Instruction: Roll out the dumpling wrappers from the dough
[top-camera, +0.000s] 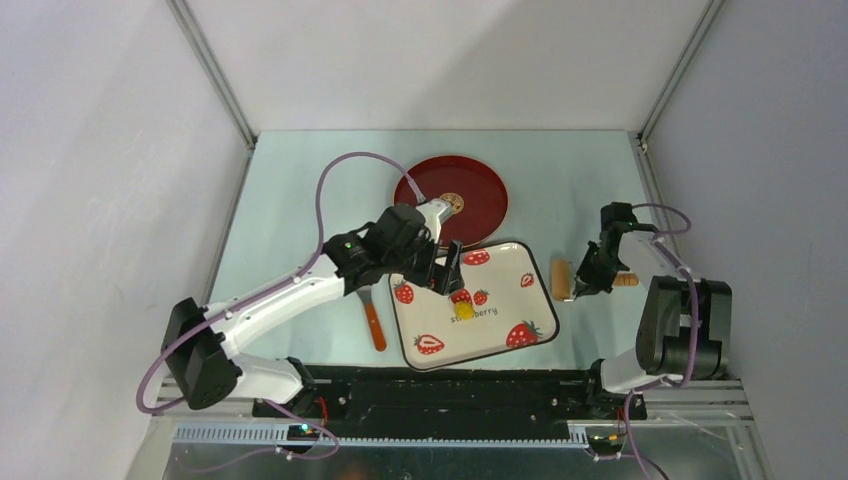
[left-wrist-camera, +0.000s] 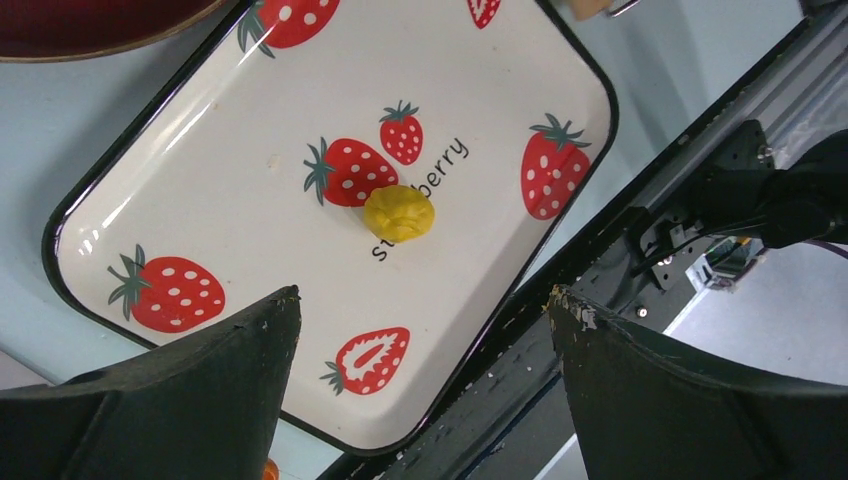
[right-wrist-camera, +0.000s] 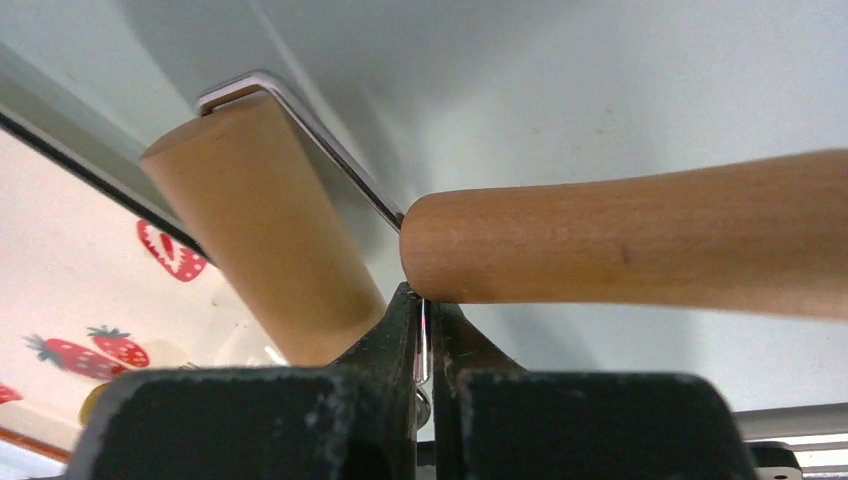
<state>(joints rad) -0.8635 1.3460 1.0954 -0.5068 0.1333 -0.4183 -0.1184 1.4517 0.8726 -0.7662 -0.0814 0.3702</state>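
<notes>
The dough (top-camera: 463, 310) is a small bright yellow lump lying near the middle of the strawberry-print tray (top-camera: 500, 290). It also shows in the left wrist view (left-wrist-camera: 399, 212) on the tray (left-wrist-camera: 250, 200). My left gripper (top-camera: 447, 270) hangs open and empty above the tray's far side, short of the dough (left-wrist-camera: 422, 292). My right gripper (top-camera: 590, 280) is shut on the thin metal frame (right-wrist-camera: 330, 150) of a small rolling pin, between its wooden roller (right-wrist-camera: 260, 230) and wooden handle (right-wrist-camera: 640, 240), just right of the tray. No dumpling wrappers are in view.
A red plate (top-camera: 452, 200) with a gold-brown emblem sits behind the tray. An orange-handled tool (top-camera: 375, 325) lies left of the tray. The black base rail (top-camera: 450, 385) runs along the near edge. Grey walls enclose the table.
</notes>
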